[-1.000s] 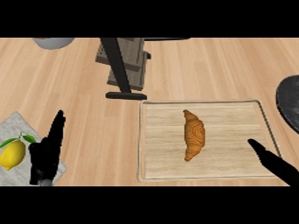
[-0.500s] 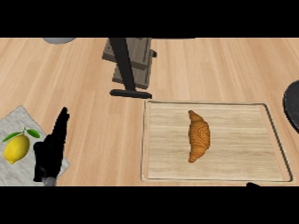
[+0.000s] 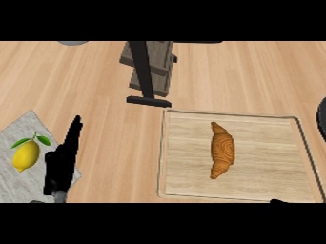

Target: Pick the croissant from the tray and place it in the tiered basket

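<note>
The golden-brown curved croissant [image 3: 222,150] lies on the pale wooden tray [image 3: 278,188], well right of the black left hand [image 3: 62,162], whose fingers are straight. It looks light, soft and flaky; hold its fat middle.

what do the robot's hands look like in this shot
Only the left hand shows clearly: matte black all over, slim, with long tapering fingers and a blocky palm, no markings, cables or sleeve visible. Of the right hand, just a tiny black tip shows at the lower edge and a larger black part at the right edge, too little to describe. A bit of grey forearm is in view.
</note>
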Motion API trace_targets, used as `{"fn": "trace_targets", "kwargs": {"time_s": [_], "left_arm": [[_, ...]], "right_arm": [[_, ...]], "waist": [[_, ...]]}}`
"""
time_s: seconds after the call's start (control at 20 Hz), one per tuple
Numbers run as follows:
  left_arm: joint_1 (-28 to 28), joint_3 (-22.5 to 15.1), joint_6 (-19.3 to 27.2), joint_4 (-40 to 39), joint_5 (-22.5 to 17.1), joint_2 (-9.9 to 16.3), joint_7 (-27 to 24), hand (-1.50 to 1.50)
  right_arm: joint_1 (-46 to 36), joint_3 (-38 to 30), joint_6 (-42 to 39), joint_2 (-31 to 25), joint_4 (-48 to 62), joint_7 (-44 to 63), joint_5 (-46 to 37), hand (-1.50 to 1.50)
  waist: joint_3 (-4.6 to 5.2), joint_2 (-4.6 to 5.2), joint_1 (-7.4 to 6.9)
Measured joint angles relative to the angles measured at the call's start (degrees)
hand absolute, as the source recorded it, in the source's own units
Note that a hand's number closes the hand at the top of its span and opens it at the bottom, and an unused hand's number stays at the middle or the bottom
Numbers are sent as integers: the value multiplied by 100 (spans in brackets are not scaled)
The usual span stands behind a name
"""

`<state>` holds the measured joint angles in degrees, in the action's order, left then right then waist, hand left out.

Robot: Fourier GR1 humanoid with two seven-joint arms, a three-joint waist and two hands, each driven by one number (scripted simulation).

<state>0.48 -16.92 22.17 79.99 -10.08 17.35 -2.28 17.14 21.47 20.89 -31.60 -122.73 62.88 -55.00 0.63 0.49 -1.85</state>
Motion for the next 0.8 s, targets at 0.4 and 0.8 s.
{"fn": "trace_targets", "kwargs": {"time_s": [0.4, 0.8], "left_arm": [[-72, -60, -45, -12, 42, -43, 120, 0], [-66, -54, -35, 25, 56, -60, 270, 0]], "right_arm": [[-694, 523, -1198, 965, 486, 648, -1172, -150], [-1459, 701, -2174, 2390, 1301, 834, -1938, -150]], "waist": [[-23, 1, -93], [-47, -18, -60]]}}
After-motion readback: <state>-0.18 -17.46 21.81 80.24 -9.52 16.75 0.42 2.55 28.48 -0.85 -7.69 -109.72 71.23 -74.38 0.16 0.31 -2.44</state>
